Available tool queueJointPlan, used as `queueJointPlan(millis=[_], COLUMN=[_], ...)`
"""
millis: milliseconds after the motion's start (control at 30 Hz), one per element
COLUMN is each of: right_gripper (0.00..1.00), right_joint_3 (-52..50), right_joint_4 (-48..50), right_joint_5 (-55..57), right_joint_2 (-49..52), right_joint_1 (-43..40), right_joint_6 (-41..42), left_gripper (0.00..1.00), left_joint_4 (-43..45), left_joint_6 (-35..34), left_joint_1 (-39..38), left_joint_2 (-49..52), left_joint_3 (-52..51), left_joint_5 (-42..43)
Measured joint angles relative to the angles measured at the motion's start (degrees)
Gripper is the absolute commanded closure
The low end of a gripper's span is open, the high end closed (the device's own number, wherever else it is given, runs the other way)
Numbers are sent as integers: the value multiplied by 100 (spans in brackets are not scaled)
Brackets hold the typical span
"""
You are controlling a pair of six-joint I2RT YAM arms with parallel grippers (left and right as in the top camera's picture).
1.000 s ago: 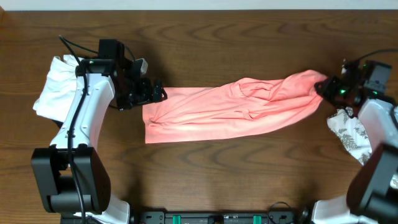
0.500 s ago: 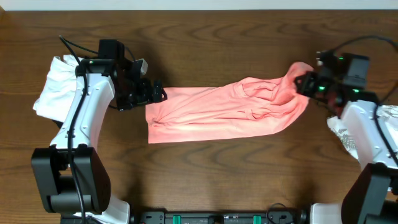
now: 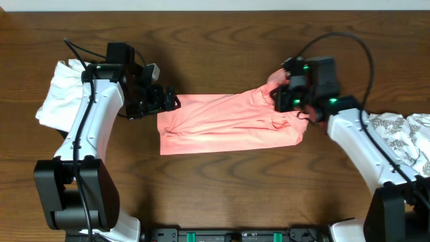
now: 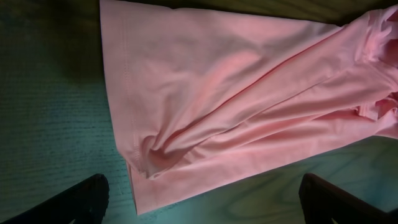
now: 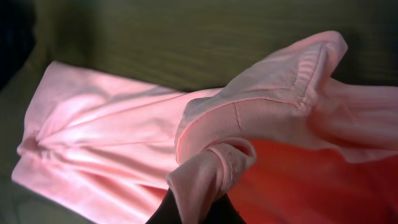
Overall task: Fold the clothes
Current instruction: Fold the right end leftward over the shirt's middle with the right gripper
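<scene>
The right pincer (image 3: 278,101) grips the pink shirt (image 3: 222,124) by its right end, the left pincer (image 3: 170,102) gapes empty, and a later fold looks half done.

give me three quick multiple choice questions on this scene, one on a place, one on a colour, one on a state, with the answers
1. Where does the leaf-print cloth lie?
A) far left
B) far right
C) centre

2. What colour is the garment in the middle?
A) salmon pink
B) blue
C) grey

3. How is the right end effector?
A) open over bare wood
B) shut on the garment's end
C) out of view

Answers: 1 B, the overhead view shows it at the right edge. 2 A, all three views show pink. 3 B, the right wrist view shows fabric pinched in it.
</scene>
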Motion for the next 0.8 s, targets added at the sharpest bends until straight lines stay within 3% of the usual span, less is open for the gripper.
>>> queueJointPlan(millis=[300,800], right_gripper=[99,99], right_joint_3=[0,0], right_joint_4=[136,1156], right_joint_5=[256,223], right_joint_2=[79,925], right_joint_1=[822,1744], right_joint_6=[-31,-55], left_gripper=[2,2], left_joint_4=[0,2], left_joint_6=[2,2], left_joint_1=[0,0], left_joint_2=[0,0], left_joint_3=[0,0], left_joint_5=[0,0])
